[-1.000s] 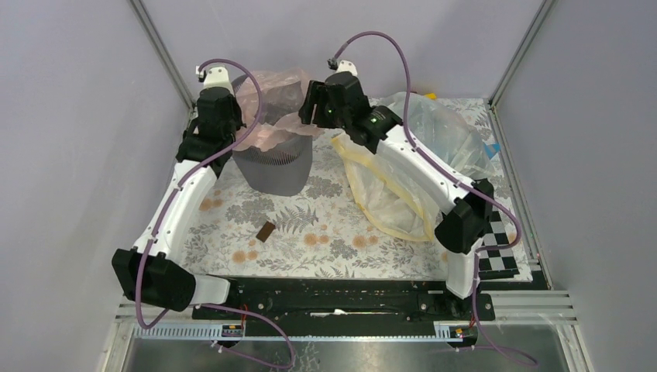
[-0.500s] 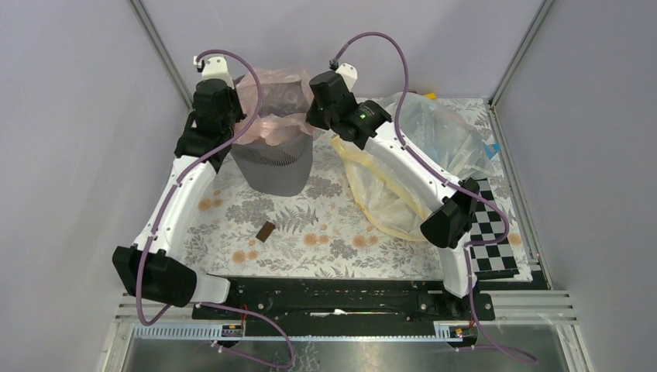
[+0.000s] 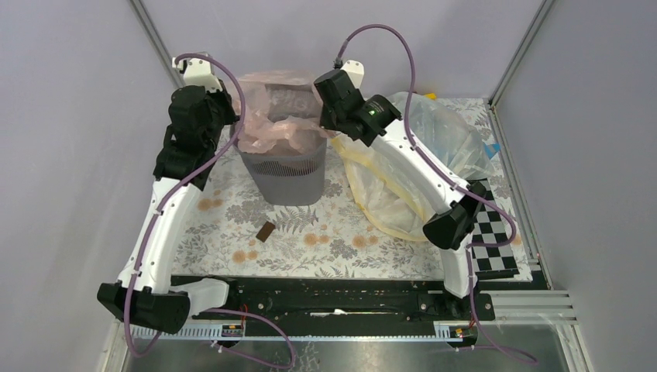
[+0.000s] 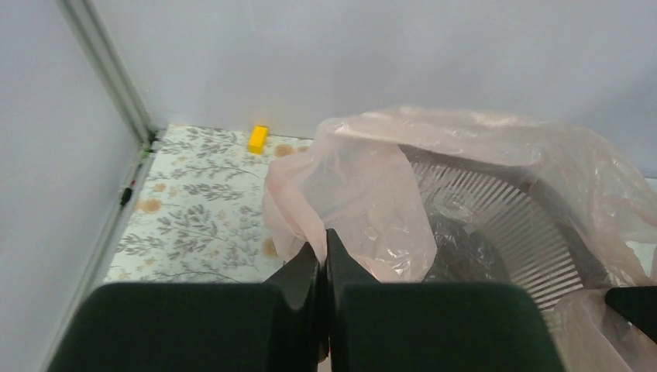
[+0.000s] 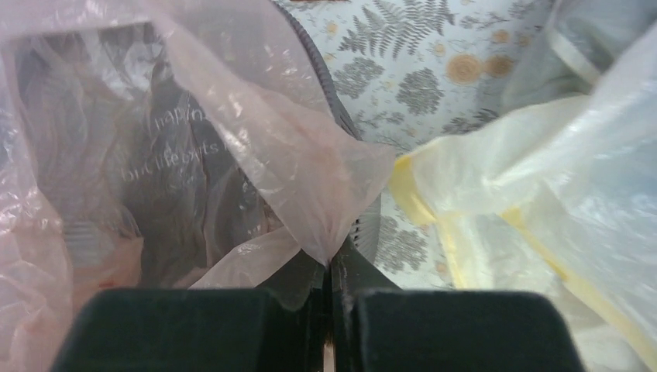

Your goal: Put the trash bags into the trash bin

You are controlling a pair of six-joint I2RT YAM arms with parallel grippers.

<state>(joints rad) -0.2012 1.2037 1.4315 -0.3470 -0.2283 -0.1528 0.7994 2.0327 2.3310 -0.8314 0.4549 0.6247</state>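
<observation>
Toward the far left of the bench (image 3: 310,232), the trash bin (image 3: 285,167) stands upright on floral cloth. Its mouth is filled by the pink trash bag (image 3: 280,124), with film spilling over the rim on both sides. On the bag's left edge the left pincer (image 4: 322,242) is pressed together, gripping film. At the bin's right rim the right pincer (image 5: 328,263) pinches a fold of pink film (mesh wall just behind it). Just right of the bin lies a clear bag with yellow band (image 3: 395,178). A small brown piece (image 3: 265,231) sits on the cloth nearer the bases, and a yellow block (image 4: 257,139) sits by the back wall.
</observation>
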